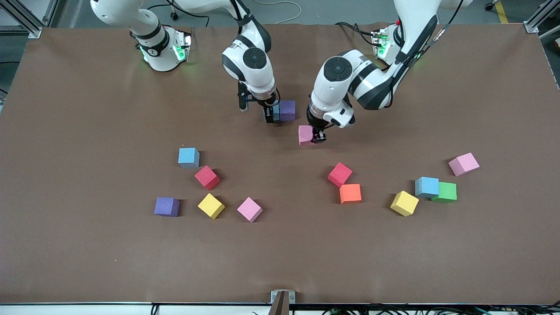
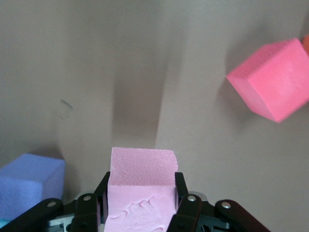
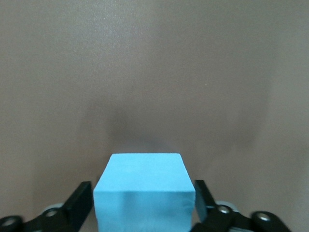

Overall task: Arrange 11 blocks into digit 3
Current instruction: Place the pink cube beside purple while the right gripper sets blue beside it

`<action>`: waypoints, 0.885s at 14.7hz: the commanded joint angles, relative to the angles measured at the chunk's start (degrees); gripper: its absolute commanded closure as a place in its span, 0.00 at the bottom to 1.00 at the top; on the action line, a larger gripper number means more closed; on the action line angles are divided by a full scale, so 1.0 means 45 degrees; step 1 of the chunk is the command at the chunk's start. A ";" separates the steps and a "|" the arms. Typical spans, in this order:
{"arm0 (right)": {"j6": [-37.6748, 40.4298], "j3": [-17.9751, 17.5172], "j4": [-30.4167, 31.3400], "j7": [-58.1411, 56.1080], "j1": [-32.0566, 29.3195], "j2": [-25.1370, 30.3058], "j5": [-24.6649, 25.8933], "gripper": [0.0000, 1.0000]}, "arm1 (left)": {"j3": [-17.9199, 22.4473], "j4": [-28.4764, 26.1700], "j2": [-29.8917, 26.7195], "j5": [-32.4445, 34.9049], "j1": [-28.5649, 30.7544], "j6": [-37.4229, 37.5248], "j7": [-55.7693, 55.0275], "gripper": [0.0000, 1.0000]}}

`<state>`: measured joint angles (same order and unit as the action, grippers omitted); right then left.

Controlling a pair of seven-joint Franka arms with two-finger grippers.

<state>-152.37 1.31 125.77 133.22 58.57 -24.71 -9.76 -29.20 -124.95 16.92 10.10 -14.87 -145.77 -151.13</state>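
Scanning from the right arm's end of the brown table (image 1: 87,262), meeting first a loose cluster of small matte foam cubes: a purple cube (image 1: 166,206), a light blue cube (image 1: 189,157) farther from the camera, a red cube (image 1: 207,177) just nearer than that blue one, a yellow cube (image 1: 211,205) and a pink cube (image 1: 250,209), all apart from each other. Reaching the right gripper (image 1: 272,116) next, down at the table near the robots' bases, opening around a second light blue foam cube (image 3: 145,193), pressed beside a second purple foam cube (image 1: 287,110) standing on the side toward the left arm's end. Coming then to the left gripper (image 1: 316,136), low over the table just nearer the camera than that purple cube, closed tight on a second pink foam cube (image 2: 142,169). Passing on to a second red foam cube (image 1: 340,174), touching an orange foam cube (image 1: 350,193) at one corner. Ending toward the left arm's end with a second yellow foam cube (image 1: 404,203), a third light blue foam cube (image 1: 427,187) touching a green foam cube (image 1: 445,191), and a third pink foam cube (image 1: 463,164) set apart, farther from the camera.
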 commanded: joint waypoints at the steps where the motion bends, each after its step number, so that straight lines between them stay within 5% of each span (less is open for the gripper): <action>1: -0.0008 0.0021 -0.0195 0.0063 0.0011 -0.0153 -0.0077 0.00 | -0.0365 -0.2112 -0.1083 -0.0310 0.0179 -0.1314 -0.0555 0.91; 4: 0.0011 0.0041 -0.0195 0.0063 0.0011 -0.0056 -0.0077 0.00 | -0.0542 -0.3072 -0.1378 -0.0310 0.0140 -0.1842 -0.0693 0.91; 13: 0.2390 0.0060 -0.0273 -0.0073 -0.0027 0.1426 -0.0057 0.00 | -0.1148 -0.3503 -0.0909 -0.0310 0.0042 -0.2819 -0.1807 0.90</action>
<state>-145.14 1.42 123.42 133.21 58.57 -22.09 -9.76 -33.74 -138.84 13.16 9.34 -14.86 -155.68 -155.89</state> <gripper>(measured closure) 0.000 0.467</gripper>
